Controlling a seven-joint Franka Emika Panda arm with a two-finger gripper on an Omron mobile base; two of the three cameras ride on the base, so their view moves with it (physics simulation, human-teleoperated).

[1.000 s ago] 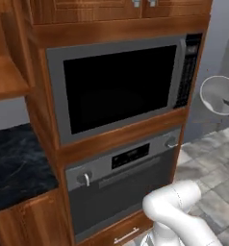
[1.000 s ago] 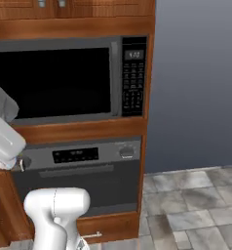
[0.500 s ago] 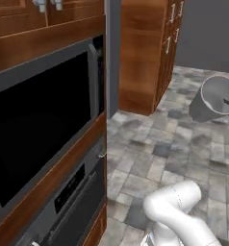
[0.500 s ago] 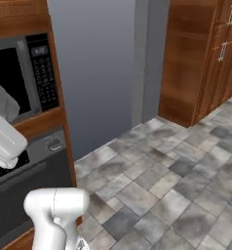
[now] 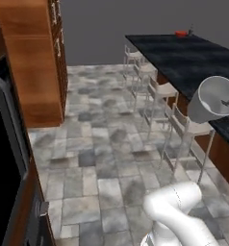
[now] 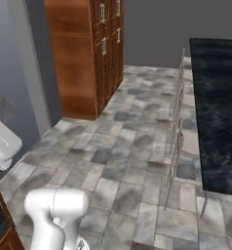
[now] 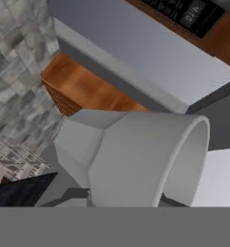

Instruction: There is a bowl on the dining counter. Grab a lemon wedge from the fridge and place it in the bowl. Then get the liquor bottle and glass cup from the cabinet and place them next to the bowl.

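Pale grey-white glass cup [image 7: 136, 159] sits close before the hand camera, lying on its side relative to that view, open rim toward the right; end effector clenched on it, though the fingertips themselves are hidden behind the cup. From the left base camera the same cup [image 5: 213, 98] shows held up at the right edge, mouth turned toward the camera, over the near edge of the black marble-look worktop [image 5: 193, 57]. Far down that worktop a small red bowl [image 5: 182, 33] rests near the end, with a thin dark object just beside it, too small to identify. Pale stools [image 5: 157, 91] line the worktop's side. Grey stone tile floor [image 6: 132, 146] spreads between. Tall brown wooden cabinet [image 6: 88, 53] with grey bar handles stands across the floor, well apart from the worktop [image 6: 218, 102].
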